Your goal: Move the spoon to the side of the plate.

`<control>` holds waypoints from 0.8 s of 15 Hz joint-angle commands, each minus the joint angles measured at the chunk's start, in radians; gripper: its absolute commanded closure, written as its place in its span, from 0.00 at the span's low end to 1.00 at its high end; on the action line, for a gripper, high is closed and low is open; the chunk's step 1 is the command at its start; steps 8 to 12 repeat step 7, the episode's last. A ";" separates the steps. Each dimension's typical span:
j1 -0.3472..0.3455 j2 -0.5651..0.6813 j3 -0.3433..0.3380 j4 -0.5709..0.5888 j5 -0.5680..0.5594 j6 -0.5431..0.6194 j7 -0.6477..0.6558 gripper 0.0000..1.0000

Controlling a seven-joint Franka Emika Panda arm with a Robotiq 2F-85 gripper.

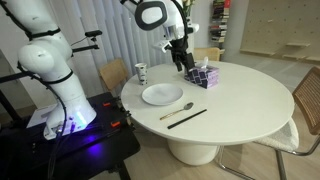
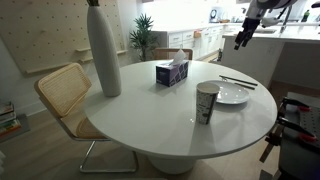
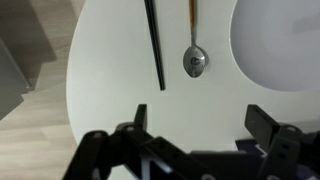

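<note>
The small grey metal spoon (image 1: 177, 110) lies on the white round table beside the white plate (image 1: 162, 95), between the plate and a longer dark stick (image 1: 187, 118). In the wrist view the spoon (image 3: 194, 58) lies bowl towards me, the stick (image 3: 154, 40) to its left and the plate (image 3: 285, 50) to its right. My gripper (image 1: 182, 64) hangs high above the table near the tissue box, well apart from the spoon. Its jaws (image 3: 200, 125) are open and empty. It also shows in an exterior view (image 2: 243, 36).
A purple-patterned tissue box (image 1: 205, 75) and a paper cup (image 1: 141, 72) stand on the table (image 1: 230, 105). A tall grey vase (image 2: 103, 50) stands near one edge. Wicker chairs (image 2: 62, 92) stand around the table. A white robot base (image 1: 55, 75) is beside it.
</note>
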 commanded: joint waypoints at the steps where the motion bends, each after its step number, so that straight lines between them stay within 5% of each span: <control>1: 0.015 -0.056 -0.018 -0.012 -0.004 -0.023 0.018 0.00; 4: 0.017 -0.167 -0.028 -0.048 -0.007 -0.065 0.025 0.00; 12: 0.017 -0.173 -0.028 -0.063 -0.008 -0.065 0.028 0.00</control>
